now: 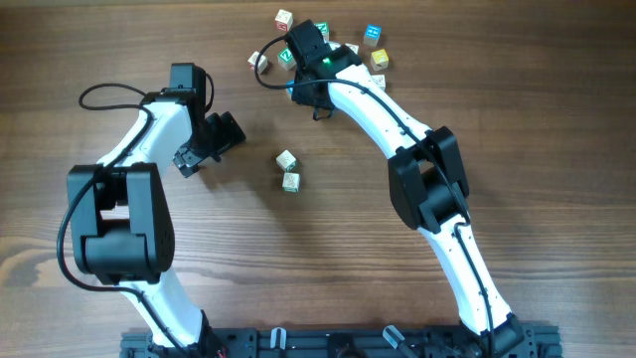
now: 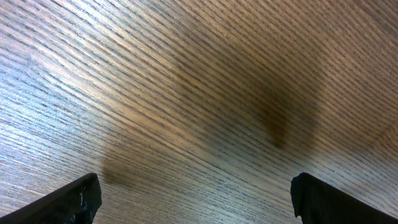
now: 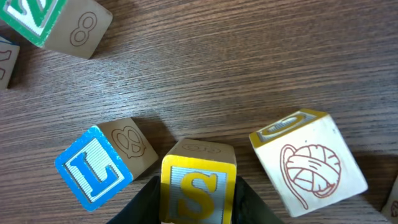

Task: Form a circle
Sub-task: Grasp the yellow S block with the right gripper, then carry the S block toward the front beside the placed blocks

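Observation:
In the right wrist view a yellow-framed S cube (image 3: 198,186) sits between my right gripper's (image 3: 198,208) black fingers (image 3: 146,202), which do not yet press its sides. A blue L cube (image 3: 93,168) lies just left of it and a white cube with a yarn-ball drawing (image 3: 311,162) just right. Overhead, the right gripper (image 1: 308,50) is at the far middle of the table among scattered cubes. My left gripper (image 1: 211,147) hangs open over bare wood, and its wrist view shows only the gripper (image 2: 196,199) above tabletop. The circle does not show in any view.
Two cream cubes (image 1: 288,171) lie together mid-table. Loose cubes ring the right gripper: a white one (image 1: 284,18), one at the left (image 1: 260,60), a teal one (image 1: 373,35) and a yellow one (image 1: 379,58). A green-faced cube (image 3: 43,18) lies at the back, near the middle.

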